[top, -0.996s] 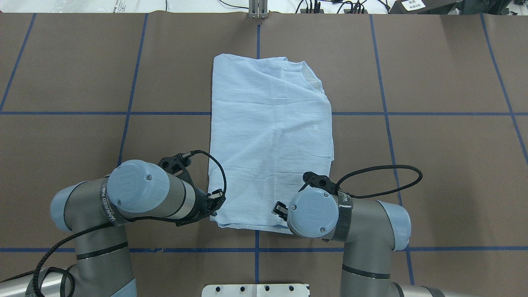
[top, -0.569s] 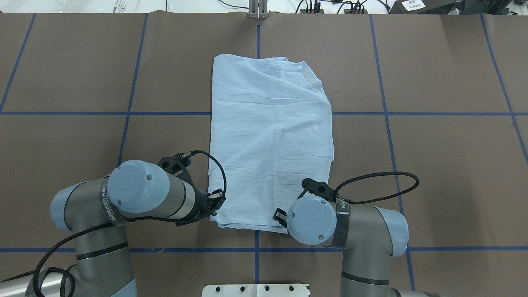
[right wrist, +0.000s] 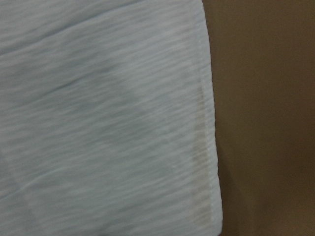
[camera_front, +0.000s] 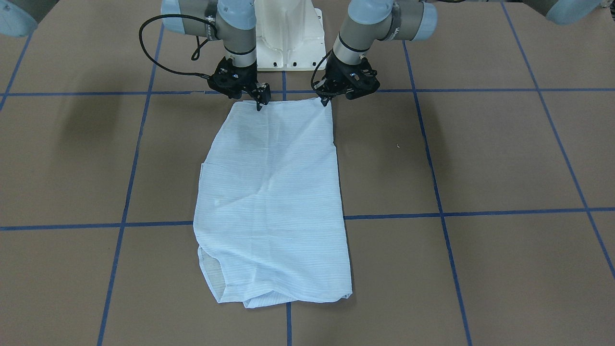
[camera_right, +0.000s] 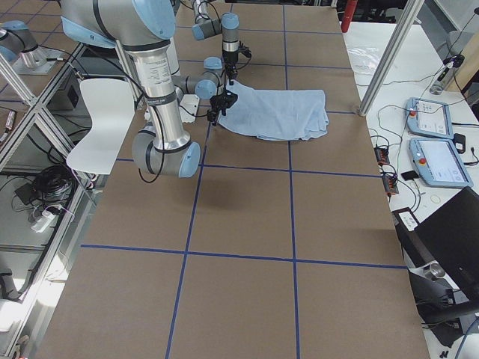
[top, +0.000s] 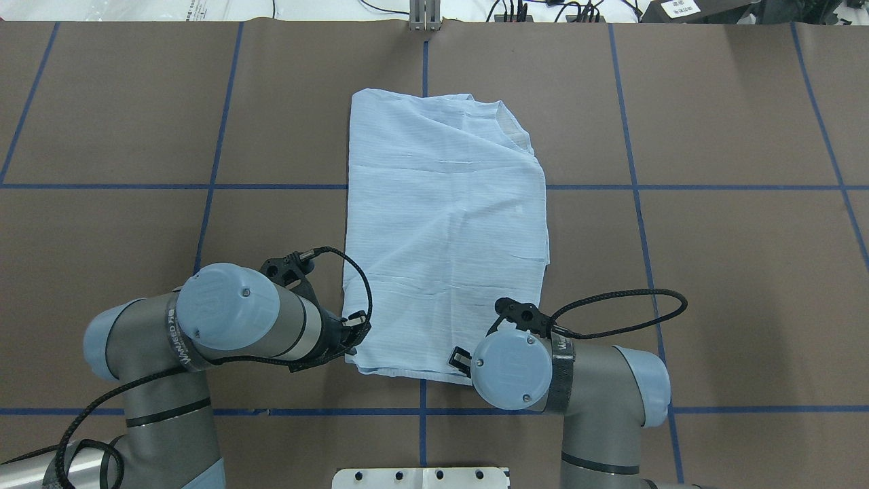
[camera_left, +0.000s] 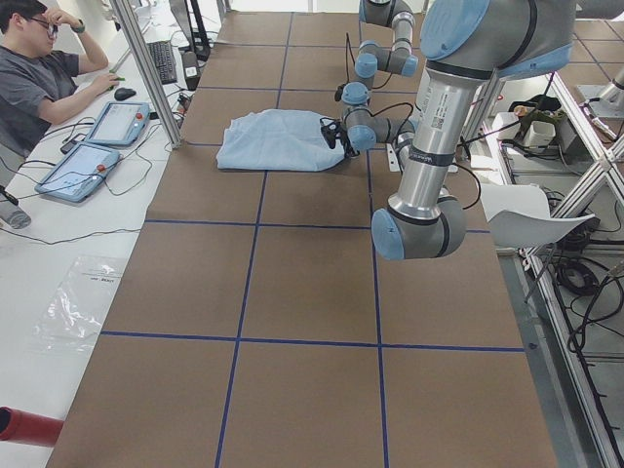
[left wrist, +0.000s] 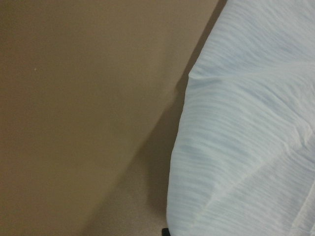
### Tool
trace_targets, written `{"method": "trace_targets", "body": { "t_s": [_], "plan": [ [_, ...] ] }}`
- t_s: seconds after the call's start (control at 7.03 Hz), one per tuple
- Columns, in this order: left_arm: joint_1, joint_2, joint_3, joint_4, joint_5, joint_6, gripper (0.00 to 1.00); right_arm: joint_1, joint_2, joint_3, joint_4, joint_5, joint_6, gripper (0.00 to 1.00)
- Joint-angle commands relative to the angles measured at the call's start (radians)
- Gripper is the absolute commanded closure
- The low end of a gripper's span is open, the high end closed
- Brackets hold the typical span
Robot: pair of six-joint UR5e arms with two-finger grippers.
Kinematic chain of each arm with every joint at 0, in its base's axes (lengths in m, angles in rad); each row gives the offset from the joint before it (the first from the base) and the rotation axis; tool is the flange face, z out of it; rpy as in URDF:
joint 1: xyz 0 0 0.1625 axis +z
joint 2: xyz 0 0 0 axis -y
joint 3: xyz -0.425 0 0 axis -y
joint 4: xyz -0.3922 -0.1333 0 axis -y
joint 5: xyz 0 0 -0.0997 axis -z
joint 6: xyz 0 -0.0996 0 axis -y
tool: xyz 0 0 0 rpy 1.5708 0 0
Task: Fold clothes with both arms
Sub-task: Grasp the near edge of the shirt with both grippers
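The pale-blue shirt (top: 441, 231) (camera_front: 274, 202) lies folded into a long rectangle in the middle of the brown table, with its collar end at the far side. My left gripper (top: 354, 337) (camera_front: 327, 99) is at the shirt's near left corner. In the left wrist view the shirt edge (left wrist: 246, 123) hangs slightly above the table and casts a wide shadow, so this gripper looks shut on it. My right gripper (top: 461, 358) (camera_front: 260, 102) is down at the near hem, toward its right corner. Its jaws are open. In the right wrist view the hem (right wrist: 204, 123) lies flat.
Blue tape lines (top: 217, 187) grid the table. The white pedestal base (camera_front: 287, 38) stands at the near edge between the arms. A person (camera_left: 39, 78) sits at the far side beside tablets (camera_left: 88, 156) and a metal post (camera_left: 146, 68). A white chair (camera_right: 101, 123) stands behind the robot.
My right wrist has drifted a little toward the robot's base along the near hem. The left arm and the shirt have stayed where they were.
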Motion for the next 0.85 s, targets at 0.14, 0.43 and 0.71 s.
{"method": "trace_targets", "body": {
  "t_s": [0.14,0.43,0.71],
  "plan": [
    [0.000,0.000,0.000,0.000,0.000,0.000,1.00,0.003,-0.013,-0.003,0.058,-0.030,0.008,0.00],
    [0.000,0.000,0.003,0.000,0.000,0.000,1.00,-0.012,-0.029,-0.005,0.058,-0.030,0.010,0.00],
    [0.001,0.000,0.003,0.000,0.000,0.000,1.00,-0.017,-0.030,-0.005,0.058,-0.030,0.011,0.00]
  ]
}}
